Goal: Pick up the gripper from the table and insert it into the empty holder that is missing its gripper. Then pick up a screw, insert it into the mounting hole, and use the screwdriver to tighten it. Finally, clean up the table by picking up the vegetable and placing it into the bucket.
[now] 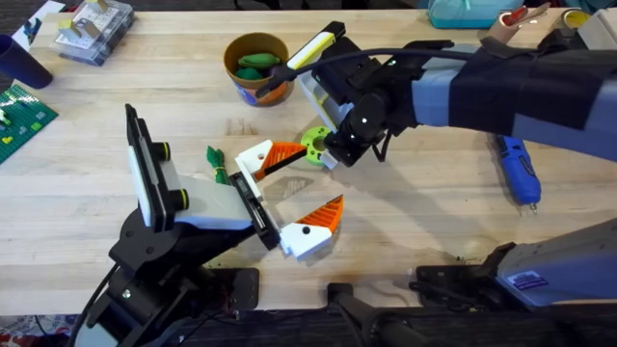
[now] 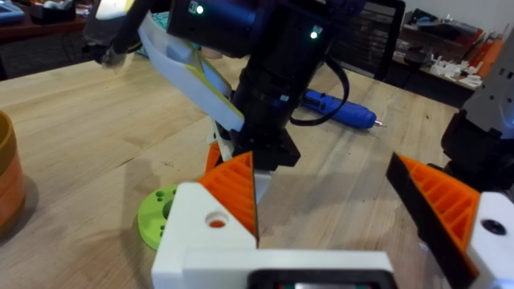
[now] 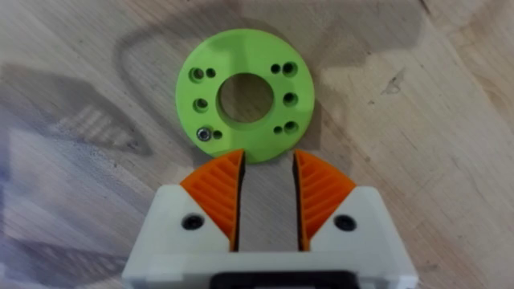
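Observation:
The holder (image 1: pixel 207 207) at the lower left is my left arm's head: white body, black rail, black plate with yellow-green knobs. The gripper (image 1: pixel 268 157) (image 2: pixel 229 201), a white block with an orange wedge, sits on its rail, its mounting hole (image 2: pixel 215 218) bare. The twin finger (image 1: pixel 313 231) has a dark dot. Together they form my left gripper (image 1: pixel 321 180), wide open. My right gripper (image 1: pixel 337 149) (image 3: pixel 267 193) hovers open at a green disc (image 3: pixel 245 96) holding a small screw (image 3: pixel 206 135). The blue screwdriver (image 1: pixel 518 169) lies at the right. A green vegetable (image 1: pixel 217 162) lies beside the holder. The bucket (image 1: pixel 255 67) holds green pieces.
A clear plastic box (image 1: pixel 92 29), a dark blue cup (image 1: pixel 19 63) and a green studded plate (image 1: pixel 19 116) sit at the far left. A teal container (image 1: pixel 463 12) stands at the back right. The right arm spans the table from the right edge.

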